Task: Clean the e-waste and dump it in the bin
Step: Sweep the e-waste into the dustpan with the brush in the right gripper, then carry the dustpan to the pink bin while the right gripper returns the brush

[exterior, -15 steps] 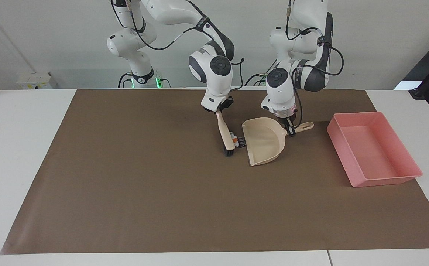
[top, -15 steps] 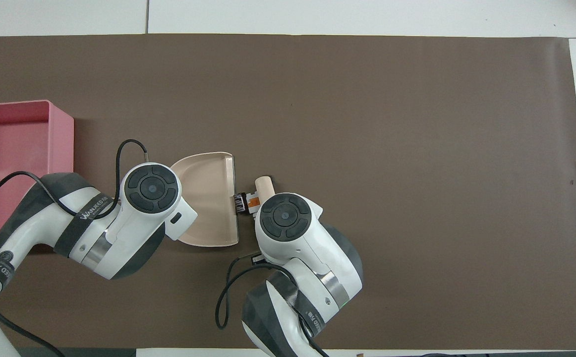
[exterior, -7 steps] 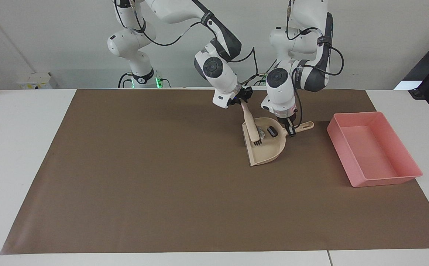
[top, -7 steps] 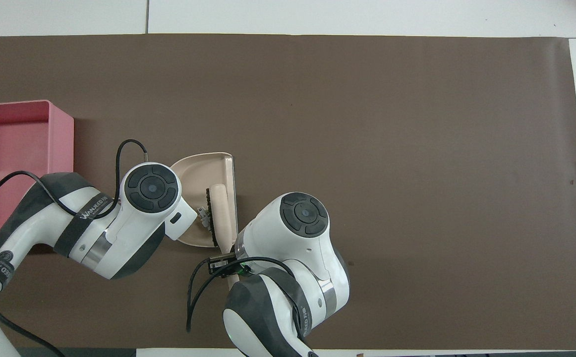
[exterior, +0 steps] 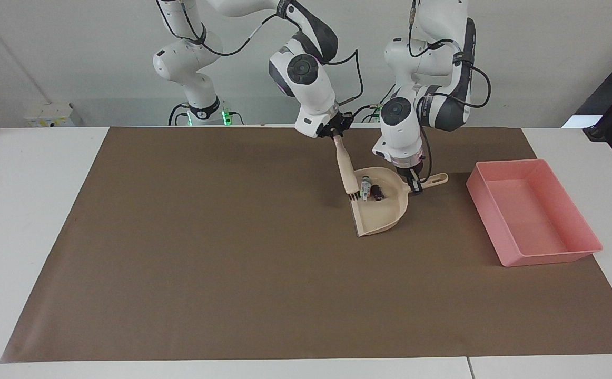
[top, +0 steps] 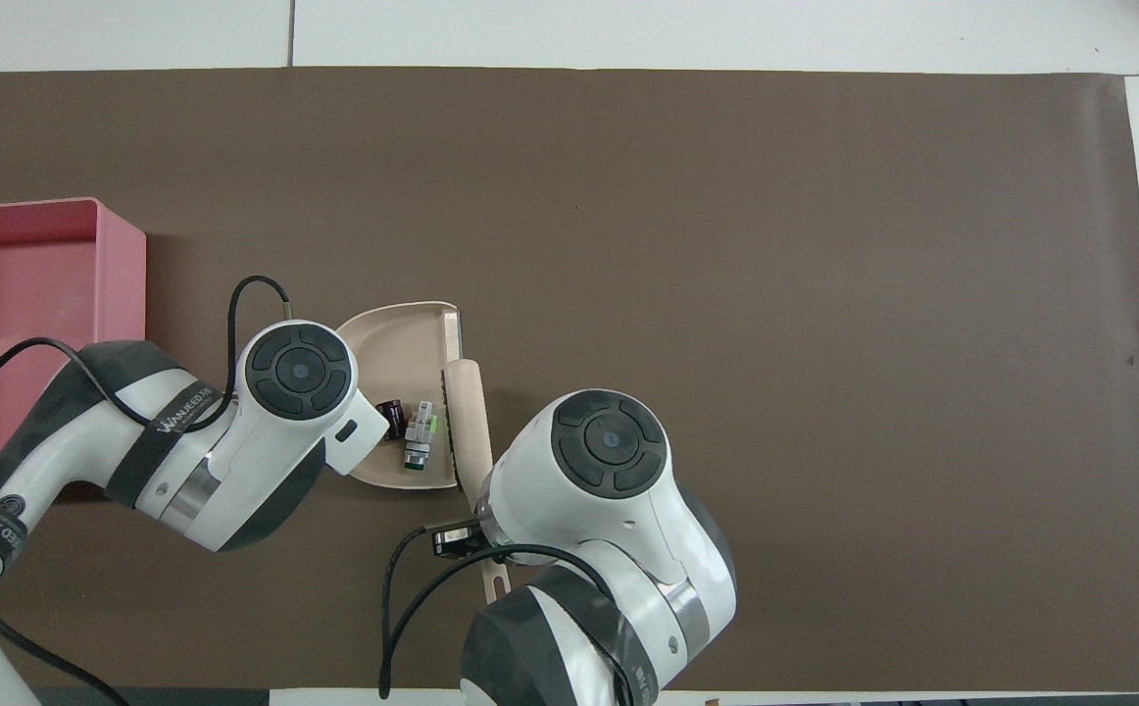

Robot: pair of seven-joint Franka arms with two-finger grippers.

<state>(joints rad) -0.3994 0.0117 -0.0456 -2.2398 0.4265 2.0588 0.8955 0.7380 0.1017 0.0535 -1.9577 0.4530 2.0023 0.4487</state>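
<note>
Though small, both bits show clearly enough in the two views:
e-waste: white block (exterior: 365, 186) w/ green patch + dark stubby cylinder (exterior: 377, 193), both lying inside the dustpan, just below-beside the left gripper; in overhead view block (top: 420, 431) fully visible, cylinder (top: 394, 419) partly tucked under the left wrist housing.
dustpan (top: 411, 338): beige plastic (exterior: 382, 213), smooth, flat open lip, rounded back wall, slim handle w/ hang hole; sits on the mat under the left gripper; overhead, its handle end is hidden by the left arm.
left gripper: (exterior: 414, 185) clamped tight on dustpan handle; fingertips dark, thin, hard to make out; not seen overhead, covered by own wrist.
brush: beige smooth handle, short black bristles (exterior: 347, 173); hangs tilted from the right gripper, bristle end at the pan's open lip, beside the block; touching or not – can't tell. Overhead (top: 469, 417), handle end shows beside the right wrist.
right gripper: (exterior: 336, 131) closed round the brush handle top, over the mat; hidden overhead.
bin: pink plastic tray (exterior: 582, 223), low upright walls, glossy, on the mat well apart from left gripper, toward left arm's end; overhead it's cut off by the frame edge (top: 119, 265).
mat: brown, matte, flat sheet (exterior: 206, 252) on white table (exterior: 27, 173).
</note>
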